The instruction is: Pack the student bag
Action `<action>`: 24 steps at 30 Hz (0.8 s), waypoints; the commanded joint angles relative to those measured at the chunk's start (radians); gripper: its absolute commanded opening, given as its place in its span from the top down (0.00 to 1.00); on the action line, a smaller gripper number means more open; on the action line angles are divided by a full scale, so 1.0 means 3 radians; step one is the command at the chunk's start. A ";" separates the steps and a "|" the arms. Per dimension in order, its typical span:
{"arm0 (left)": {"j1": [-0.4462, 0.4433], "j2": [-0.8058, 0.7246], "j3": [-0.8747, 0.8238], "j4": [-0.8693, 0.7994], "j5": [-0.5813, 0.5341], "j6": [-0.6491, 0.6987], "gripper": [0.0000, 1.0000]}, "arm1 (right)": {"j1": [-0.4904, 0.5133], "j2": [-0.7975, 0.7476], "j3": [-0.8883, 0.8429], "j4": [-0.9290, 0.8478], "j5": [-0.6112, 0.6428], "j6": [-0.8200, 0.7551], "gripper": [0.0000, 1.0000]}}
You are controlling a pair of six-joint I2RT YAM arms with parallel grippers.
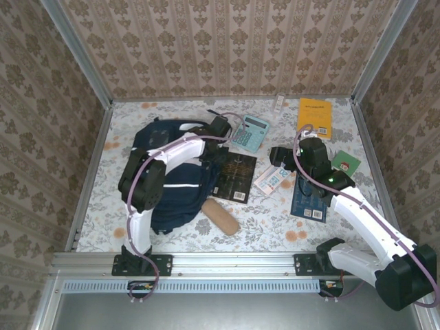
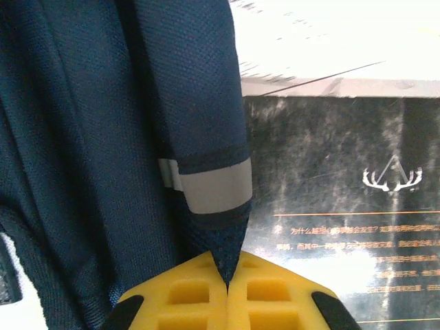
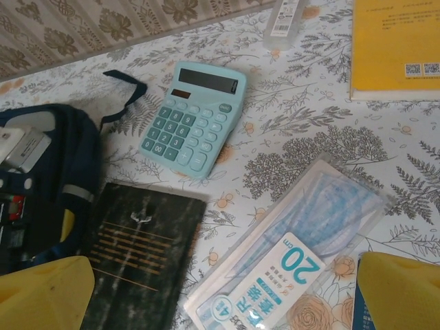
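Bag [image 1: 172, 182] lies flat on the left half of the worktop, about midway between the near and far edges. Its right side is just beside the black book [image 1: 234, 177]. Can't tell from above how far the mouth is open.

Left gripper [image 2: 227, 275]: jaws fully shut, pinching a fold of navy bag fabric just below the reflective stripe [image 2: 210, 189]. The pinch takes in only a thin tip of cloth. In the left wrist view the book is right beside the pinch, to its right.

Right gripper [image 3: 220, 295]: jaws wide apart, holding nothing, hovering over the mask pack [image 3: 295, 254] near mid-worktop. Calculator [image 3: 194, 115] sits farther back, the yellow book [image 3: 395, 48] at the far right corner, the tan pouch [image 1: 220, 216] near the bag's near right corner, and the blue book [image 1: 309, 196] under the right arm.

Step in hand, as I read it: the left holds the bag's edge to raise it and open the mouth so the right can load.

How to do it well:
- Lift the pinched fold straight up and a bit away from the book, slowly. The bite is small and the cloth may slip out.
- If it slips, re-grip deeper, over the stripe.
- Don't pull sideways, because the whole bag could slide and nudge the book.
- Let go of the edge before the right picks.
- The mask pack is flat and slick, so take it by an edge.
- Route the right arm in low so it clears the left wrist over the bag.
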 commanded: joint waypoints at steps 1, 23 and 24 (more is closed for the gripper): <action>-0.0096 0.0096 0.0321 0.0085 0.0195 -0.0295 1.00 | 0.0022 0.0042 -0.0032 0.0002 0.0016 -0.0004 0.00; 0.0477 -0.1215 -0.0793 0.0027 0.0118 -0.0328 0.51 | 0.0761 0.0790 0.0215 0.0068 -0.0394 -0.0003 0.01; 0.0481 -0.1313 -0.0907 -0.0010 0.0100 -0.0342 0.51 | 0.0765 0.0853 0.0255 0.0076 -0.0420 0.0006 0.01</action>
